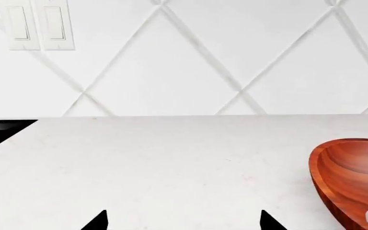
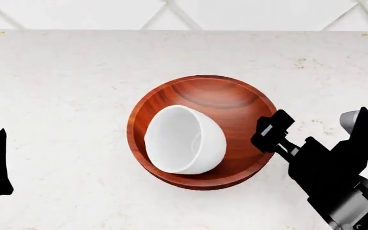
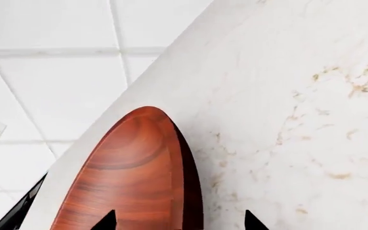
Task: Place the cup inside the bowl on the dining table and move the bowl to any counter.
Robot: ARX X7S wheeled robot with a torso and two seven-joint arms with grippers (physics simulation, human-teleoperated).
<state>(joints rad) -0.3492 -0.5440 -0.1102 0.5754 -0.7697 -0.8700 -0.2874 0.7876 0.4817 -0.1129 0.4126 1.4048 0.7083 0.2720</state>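
Reddish-brown wood fills my view: the bowl (image 2: 235, 103) sits on the marble counter (image 2: 63, 96), the cup (image 2: 185, 140) lying inside. My right gripper (image 2: 275, 133) straddles the bowl's near rim, jaws spread; my left gripper (image 1: 182, 221), also spread, hangs beside the bowl, holding nothing.

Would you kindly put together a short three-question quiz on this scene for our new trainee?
1. True or false: the cup lies inside the bowl.
2. The bowl rests on: A) the plain dining table, B) the veined counter, C) the floor?
3. Which gripper's tips straddle the bowl's rim?

Key
1. True.
2. B, in front of the diamond tiles.
3. The right gripper; the left gripper points at bare counter beside it.
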